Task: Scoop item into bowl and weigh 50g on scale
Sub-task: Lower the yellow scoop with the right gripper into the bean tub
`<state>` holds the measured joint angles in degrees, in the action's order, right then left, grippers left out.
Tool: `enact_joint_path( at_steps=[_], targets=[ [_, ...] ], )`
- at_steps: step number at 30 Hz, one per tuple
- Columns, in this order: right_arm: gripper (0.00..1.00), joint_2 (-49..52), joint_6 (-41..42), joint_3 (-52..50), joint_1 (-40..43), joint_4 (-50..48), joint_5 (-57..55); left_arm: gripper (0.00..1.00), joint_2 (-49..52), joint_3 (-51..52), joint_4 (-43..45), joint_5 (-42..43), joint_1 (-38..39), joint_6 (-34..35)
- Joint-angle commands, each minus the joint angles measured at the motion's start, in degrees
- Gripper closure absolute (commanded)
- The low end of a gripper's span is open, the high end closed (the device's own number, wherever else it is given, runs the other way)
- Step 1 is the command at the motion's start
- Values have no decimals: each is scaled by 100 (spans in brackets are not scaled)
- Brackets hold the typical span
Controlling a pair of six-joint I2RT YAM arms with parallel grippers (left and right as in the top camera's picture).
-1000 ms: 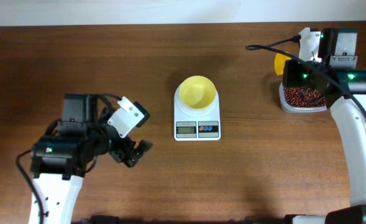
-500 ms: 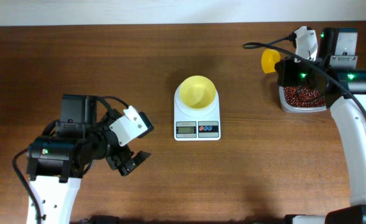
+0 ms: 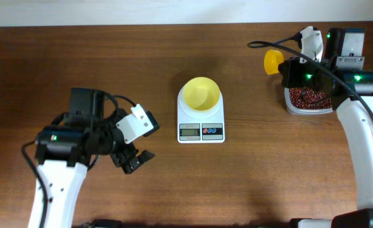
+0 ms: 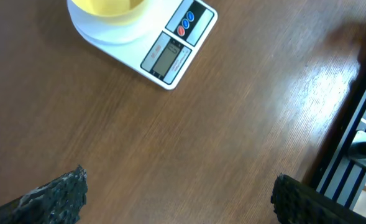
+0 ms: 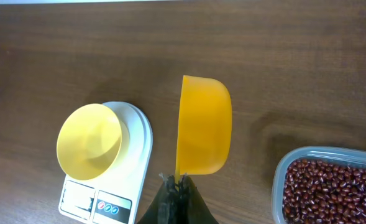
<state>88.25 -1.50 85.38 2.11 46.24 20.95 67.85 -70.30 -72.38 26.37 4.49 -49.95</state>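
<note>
Right wrist — bowl (image 5: 89, 141) on scale (image 5: 139, 134), right end effector (image 5: 178, 185) pinching scoop (image 5: 202, 124)

No legible text, brand or number anywhere. Grey display (image 4: 166, 55) on the white scale (image 4: 133, 51) too blurred for digits; red and blue buttons (image 4: 187, 23) beside it without readable marks.

Pale yellow bowl (image 3: 201, 93) sits upright on the white scale (image 3: 201, 123); red-brown beans (image 3: 309, 97) lie heaped at far right.
</note>
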Motion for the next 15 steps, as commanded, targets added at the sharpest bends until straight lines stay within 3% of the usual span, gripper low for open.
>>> enact_joint_path(
  at_steps=[1, 11, 15],
  targets=[
    [96, 26, 50, -9, 17, -24, 94, 1, 345, -72, 79, 111, 22, -70],
    [96, 26, 50, -9, 17, -24, 96, 1, 389, -72, 162, 431, 24, 249],
    [96, 26, 52, -9, 17, -17, 96, 1, 380, -72, 164, 431, 24, -201]
  ],
)
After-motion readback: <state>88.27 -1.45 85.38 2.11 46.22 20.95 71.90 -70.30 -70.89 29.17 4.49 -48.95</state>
